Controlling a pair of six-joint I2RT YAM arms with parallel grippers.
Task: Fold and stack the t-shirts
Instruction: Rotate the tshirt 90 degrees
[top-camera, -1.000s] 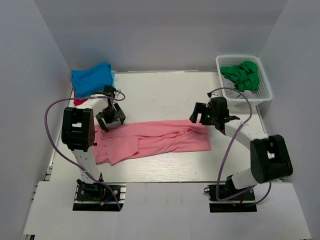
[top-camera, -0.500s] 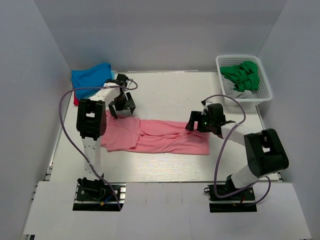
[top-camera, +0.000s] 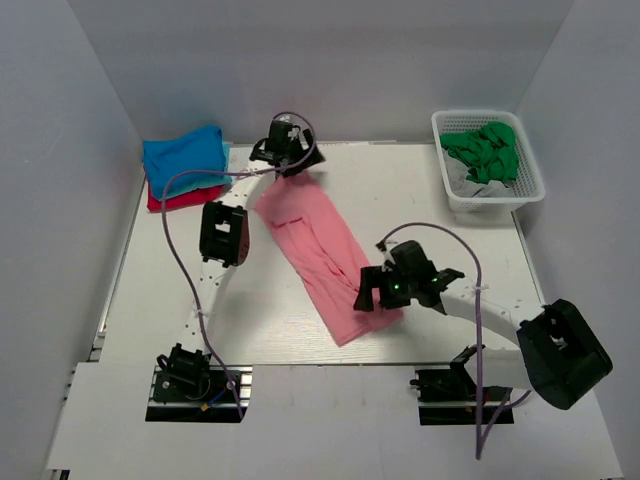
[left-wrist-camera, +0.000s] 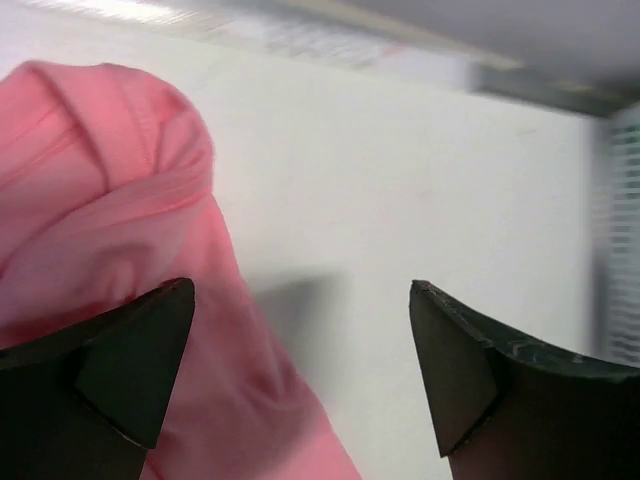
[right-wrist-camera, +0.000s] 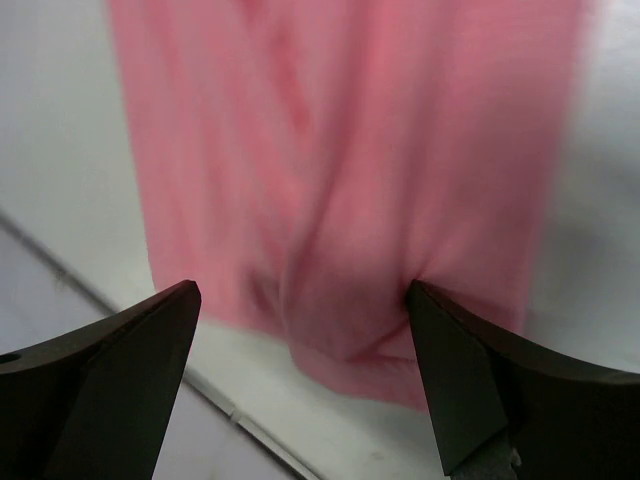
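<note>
The left gripper (top-camera: 283, 160) is at the far side of the table (top-camera: 420, 200), over the far end of the pink shirt (top-camera: 320, 250). Its wrist view shows the jaws spread wide with nothing clamped between them. The shirt's bunched end (left-wrist-camera: 100, 190) lies below and to one side, passing under one finger (left-wrist-camera: 120, 370), and the other finger (left-wrist-camera: 480, 370) is over bare table.

The right gripper (top-camera: 385, 290) is low over the near end of the shirt. Its jaws are also wide apart and grip nothing. Pink cloth (right-wrist-camera: 340, 160) fills the gap below them, and it puckers right beside one fingertip (right-wrist-camera: 440, 330). The blur hides whether that tip presses on it.

The shirt lies as a long narrow strip running diagonally across the table, from far left to near right. A folded blue shirt (top-camera: 183, 158) sits on a red shirt (top-camera: 175, 198) at the far-left corner. Green cloth (top-camera: 485, 150) is heaped in a white basket (top-camera: 490, 200) at the far right.
</note>
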